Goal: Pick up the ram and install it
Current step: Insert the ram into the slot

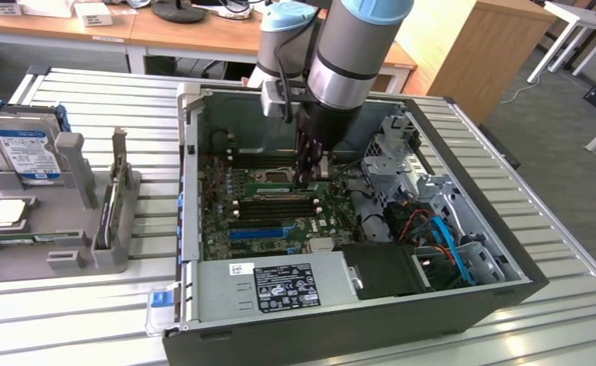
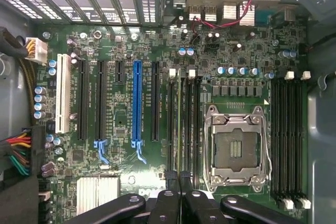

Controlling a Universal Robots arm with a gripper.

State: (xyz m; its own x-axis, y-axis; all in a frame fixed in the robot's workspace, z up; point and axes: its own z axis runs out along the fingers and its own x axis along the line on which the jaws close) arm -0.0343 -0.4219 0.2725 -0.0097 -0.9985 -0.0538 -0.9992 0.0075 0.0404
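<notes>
Tool [image 2: 180, 181] closed, pinching ram [image 2: 179, 124] at near end; ram long axis parallel to slots [image 2: 195, 124], beside CPU socket [image 2: 236, 148].

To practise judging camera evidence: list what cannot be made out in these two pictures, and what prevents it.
1. Wrist view: the ram lies edge-on, one end under the claw; whether it is latched is hidden.
2. Exterior view: the arm hides part of the board behind it.
3. Exterior view: print on the power supply label is too small to read.
</notes>
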